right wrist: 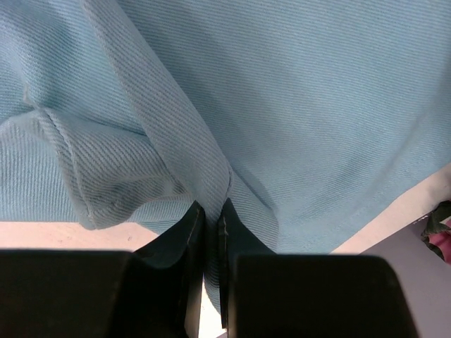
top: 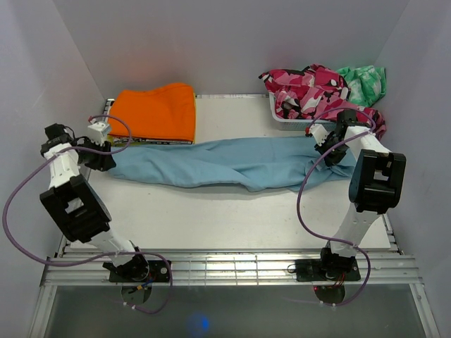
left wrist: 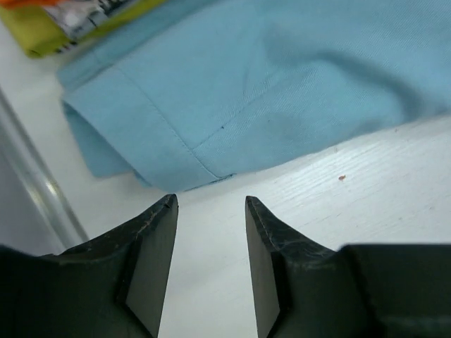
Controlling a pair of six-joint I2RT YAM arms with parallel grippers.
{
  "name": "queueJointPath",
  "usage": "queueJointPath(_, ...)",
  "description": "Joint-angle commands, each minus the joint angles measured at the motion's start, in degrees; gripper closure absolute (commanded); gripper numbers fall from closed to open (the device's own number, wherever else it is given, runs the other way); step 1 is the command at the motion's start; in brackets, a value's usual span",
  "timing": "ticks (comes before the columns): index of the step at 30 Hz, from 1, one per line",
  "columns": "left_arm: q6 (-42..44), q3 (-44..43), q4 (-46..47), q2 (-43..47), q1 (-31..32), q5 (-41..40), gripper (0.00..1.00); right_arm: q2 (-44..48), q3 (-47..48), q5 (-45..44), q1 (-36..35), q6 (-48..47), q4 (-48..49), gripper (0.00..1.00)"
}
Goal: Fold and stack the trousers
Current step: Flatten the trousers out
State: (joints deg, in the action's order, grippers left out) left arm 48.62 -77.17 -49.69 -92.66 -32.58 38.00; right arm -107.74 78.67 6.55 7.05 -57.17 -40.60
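My left claw (left wrist: 211, 201) stands partly open with nothing between its fingers, just short of the hemmed end of the trousers (left wrist: 282, 84). My right claw (right wrist: 211, 208) is pinched tight on a ridge of the same cloth (it bunches around the fingertips). The trousers lie stretched across the desk (top: 211, 218) from arm to arm, an orange folded garment (top: 156, 111) just behind their left end and a pink camouflage garment (top: 306, 90) heaped far right.
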Motion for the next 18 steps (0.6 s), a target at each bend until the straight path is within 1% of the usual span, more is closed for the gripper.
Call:
queueJointPath(1, 13.9, 0.0, -5.7, -7.3, 0.7, -1.2, 0.48, 2.4, 1.8, 0.5, 0.1, 0.7, -2.5, 0.92)
queueJointPath(4, 16.1, -1.3, -5.9, -10.4, 0.7, -2.0, 0.48, 2.7, 1.7, 0.6, 0.1, 0.4, -2.9, 0.92)
queueJointPath(8, 15.7, 0.0, -2.4, -12.8, 1.5, -4.2, 0.41, 2.8, 1.5, 0.6, 0.1, 0.2, -3.0, 0.92)
queueJointPath(12, 15.1, 3.5, 3.6, -13.1, 2.5, -5.8, 0.30, 2.5, 1.5, 0.5, 0.1, 0.3, -2.8, 0.92)
queueJointPath(13, 15.1, 3.9, 5.6, -13.2, 2.9, -6.1, 0.28, 2.5, 1.4, 0.5, 0.1, 0.3, -2.9, 0.92)
queueJointPath(15, 14.8, 5.0, 6.7, -13.7, 3.7, -6.6, 0.25, 2.5, 1.1, 0.4, 0.1, 0.2, -2.9, 0.92)
queueJointPath(16, 14.7, 5.3, 8.0, -13.8, 3.8, -6.6, 0.22, 2.4, 1.0, 0.3, 0.1, 0.1, -2.9, 0.92)
queueJointPath(18, 14.1, 5.8, 9.1, -14.2, 4.2, -6.2, 0.20, 2.4, 0.8, 0.4, 0.1, 0.0, -2.8, 0.92)
